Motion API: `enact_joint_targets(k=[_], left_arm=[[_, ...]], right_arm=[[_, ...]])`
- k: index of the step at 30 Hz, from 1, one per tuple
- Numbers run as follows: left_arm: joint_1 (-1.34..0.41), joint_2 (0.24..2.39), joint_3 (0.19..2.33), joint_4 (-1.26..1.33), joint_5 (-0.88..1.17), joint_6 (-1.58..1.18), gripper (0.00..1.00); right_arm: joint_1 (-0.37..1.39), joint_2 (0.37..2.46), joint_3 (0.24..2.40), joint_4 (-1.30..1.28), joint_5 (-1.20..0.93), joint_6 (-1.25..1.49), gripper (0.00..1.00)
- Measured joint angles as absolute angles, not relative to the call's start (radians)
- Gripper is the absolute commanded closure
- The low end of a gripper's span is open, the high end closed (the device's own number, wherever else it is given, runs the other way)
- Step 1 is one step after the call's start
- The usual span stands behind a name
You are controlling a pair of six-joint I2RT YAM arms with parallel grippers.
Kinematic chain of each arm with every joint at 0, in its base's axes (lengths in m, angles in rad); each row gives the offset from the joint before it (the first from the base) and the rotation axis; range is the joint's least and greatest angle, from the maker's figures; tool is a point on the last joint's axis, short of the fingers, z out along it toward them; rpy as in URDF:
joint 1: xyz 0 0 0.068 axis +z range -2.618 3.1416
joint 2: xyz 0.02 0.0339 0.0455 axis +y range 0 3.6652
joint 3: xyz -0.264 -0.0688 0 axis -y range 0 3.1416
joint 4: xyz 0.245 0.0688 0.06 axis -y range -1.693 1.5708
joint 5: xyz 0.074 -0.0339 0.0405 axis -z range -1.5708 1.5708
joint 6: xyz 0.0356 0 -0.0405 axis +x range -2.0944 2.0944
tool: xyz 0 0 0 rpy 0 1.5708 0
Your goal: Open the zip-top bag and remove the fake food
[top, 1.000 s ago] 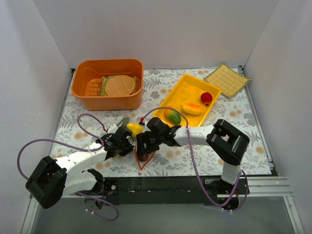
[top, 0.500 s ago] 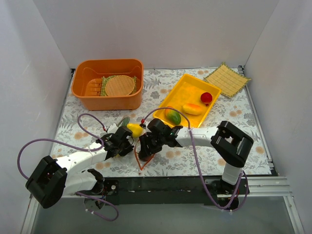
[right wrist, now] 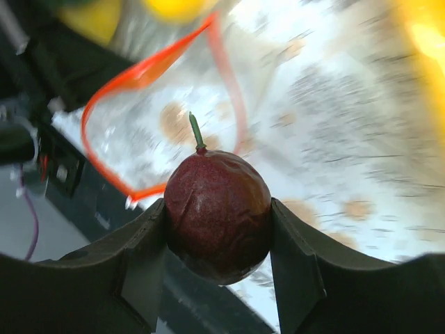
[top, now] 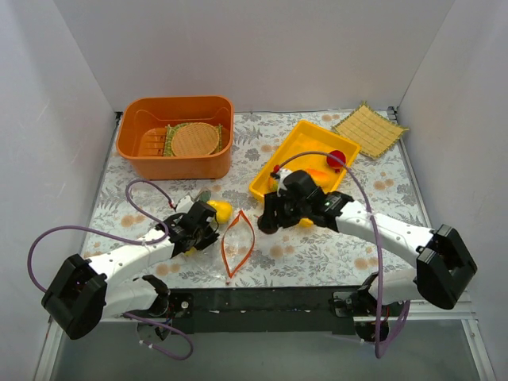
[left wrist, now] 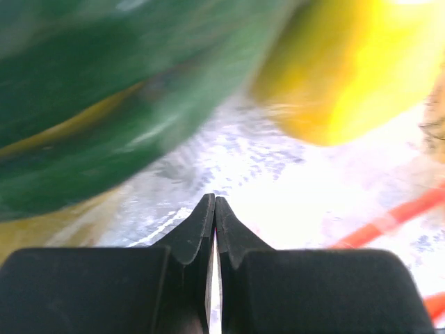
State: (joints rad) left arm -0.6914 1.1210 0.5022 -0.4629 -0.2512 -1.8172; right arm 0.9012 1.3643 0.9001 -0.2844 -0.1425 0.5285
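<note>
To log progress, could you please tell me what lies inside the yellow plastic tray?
A round red fake fruit and part of an orange-yellow piece show in the yellow plastic tray. The right arm covers the tray's near corner, so anything there is hidden.

An orange tub [top: 175, 165] sits far left on the floral cloth [top: 381, 186], a round woven mat [top: 194, 139] inside; a yellow tray [top: 305, 141] lies to its right; a square straw mat [top: 369, 128] occupies the far right corner
</note>
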Motion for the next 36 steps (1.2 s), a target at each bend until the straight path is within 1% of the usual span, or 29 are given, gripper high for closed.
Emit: enact_joint_targets(k=[2, 4, 5, 8, 9, 11, 13, 15, 17, 20, 22, 23, 24, 26, 29, 31, 33, 36], left_arm=[[-0.691, 1.121, 0.525, -0.469, -0.254, -1.805, 1.00], [-0.691, 1.123, 0.558, -0.475, -0.262, -1.787, 0.99], [-0.691, 1.125, 0.578, -0.480, -0.268, -1.777, 0.97], [-0.690, 1.142, 0.645, -0.495, -0.295, -1.742, 0.87], [-0.686, 1.151, 0.668, -0.495, -0.303, -1.729, 0.80], [-0.672, 1.172, 0.717, -0.496, -0.311, -1.700, 0.72], [-0.646, 1.201, 0.762, -0.495, -0.320, -1.674, 0.67], [-0.609, 1.237, 0.810, -0.496, -0.335, -1.645, 0.66], [-0.576, 1.267, 0.848, -0.492, -0.351, -1.615, 0.67], [-0.536, 1.326, 0.895, -0.487, -0.373, -1.570, 0.70], [-0.523, 1.374, 0.914, -0.476, -0.387, -1.546, 0.72], [-0.519, 1.399, 0.918, -0.470, -0.393, -1.536, 0.76], [-0.517, 1.422, 0.921, -0.463, -0.402, -1.526, 0.78], [-0.511, 1.468, 0.925, -0.456, -0.412, -1.510, 0.80], [-0.508, 1.520, 0.927, -0.442, -0.421, -1.493, 0.84], [-0.507, 1.533, 0.925, -0.437, -0.421, -1.488, 0.87], [-0.507, 1.531, 0.917, -0.430, -0.421, -1.489, 0.89], [-0.507, 1.518, 0.878, -0.406, -0.417, -1.501, 0.92]], right_arm=[[0.807, 1.335, 0.900, -0.290, -0.141, 0.508, 0.75], [0.695, 1.335, 0.900, -0.287, -0.135, 0.488, 0.66], [0.634, 1.345, 0.902, -0.287, -0.133, 0.478, 0.64], [0.482, 1.417, 0.931, -0.283, -0.125, 0.454, 0.39], [0.447, 1.455, 0.954, -0.282, -0.120, 0.446, 0.29], [0.406, 1.533, 1.004, -0.281, -0.107, 0.434, 0.25], [0.395, 1.591, 1.047, -0.286, -0.098, 0.418, 0.21], [0.396, 1.617, 1.076, -0.286, -0.096, 0.410, 0.20], [0.405, 1.599, 1.077, -0.290, -0.090, 0.406, 0.20], [0.435, 1.533, 1.069, -0.295, -0.085, 0.408, 0.32], [0.470, 1.459, 1.026, -0.269, -0.097, 0.423, 0.44], [0.499, 1.412, 0.989, -0.252, -0.108, 0.439, 0.50], [0.534, 1.369, 0.952, -0.244, -0.120, 0.455, 0.61], [0.621, 1.305, 0.873, -0.200, -0.159, 0.507, 0.68], [0.778, 1.299, 0.804, -0.147, -0.219, 0.576, 0.69], [0.849, 1.325, 0.782, -0.120, -0.246, 0.617, 0.72], [0.902, 1.378, 0.780, -0.066, -0.282, 0.661, 0.74], [0.932, 1.464, 0.787, 0.000, -0.317, 0.704, 0.72]])
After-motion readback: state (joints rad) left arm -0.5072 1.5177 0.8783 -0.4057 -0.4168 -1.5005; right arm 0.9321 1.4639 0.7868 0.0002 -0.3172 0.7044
